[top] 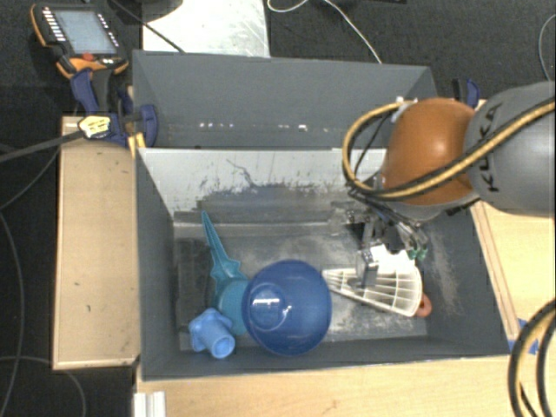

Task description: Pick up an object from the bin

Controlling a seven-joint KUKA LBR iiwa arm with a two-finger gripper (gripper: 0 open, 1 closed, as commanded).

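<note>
Because the grey bin has sloped walls and the blue bowl lies just beside the white slotted scoop on the floor's right, a glancing contact might push that scoop aside. The tool sits over its left end; whether spread or pinching I cannot tell.

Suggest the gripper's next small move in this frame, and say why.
Probably a short, straight lowering onto the white slotted plastic piece. The gripper is right over that piece's upper-left edge, on the right of the bin floor. The blue bowl lies to the left, out of its path.
</note>
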